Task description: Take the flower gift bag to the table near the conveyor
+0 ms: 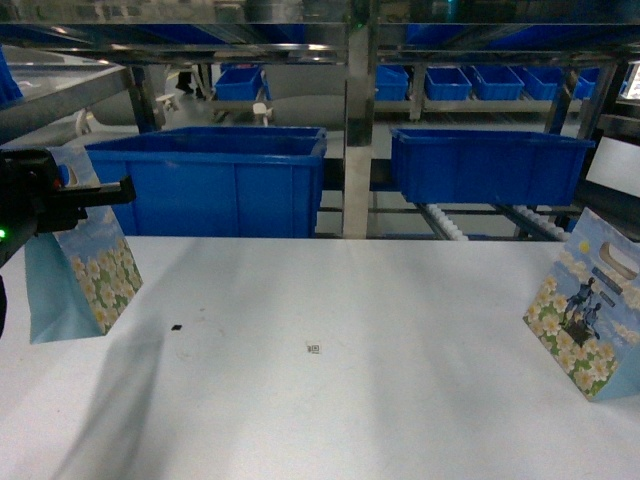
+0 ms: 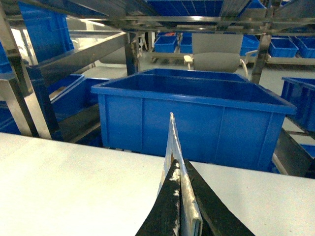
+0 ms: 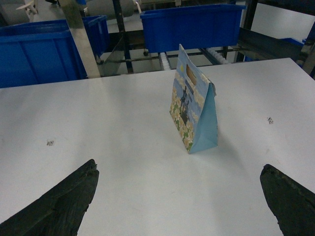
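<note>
At the left edge of the white table [image 1: 320, 420], a flower gift bag [image 1: 85, 275] stands upright with daisies on its side. My left gripper [image 1: 95, 192] is shut on its top edge. The left wrist view shows that thin top edge [image 2: 172, 142] pinched between the black fingers [image 2: 170, 196] of the left gripper [image 2: 181, 172]. Whether the bag's base touches the table I cannot tell. A second flower gift bag [image 1: 590, 315] [image 3: 192, 108] stands at the table's right edge. My right gripper [image 3: 179, 167] hovers open a short way in front of it, holding nothing. The conveyor [image 1: 445, 222] rollers run behind the table.
Two large blue bins [image 1: 215, 180] [image 1: 485, 165] sit just behind the table's far edge, with a steel upright post [image 1: 358, 130] between them. Steel shelf rails [image 2: 74, 54] run along the left. More blue bins [image 1: 470, 82] are stacked on racks farther back.
</note>
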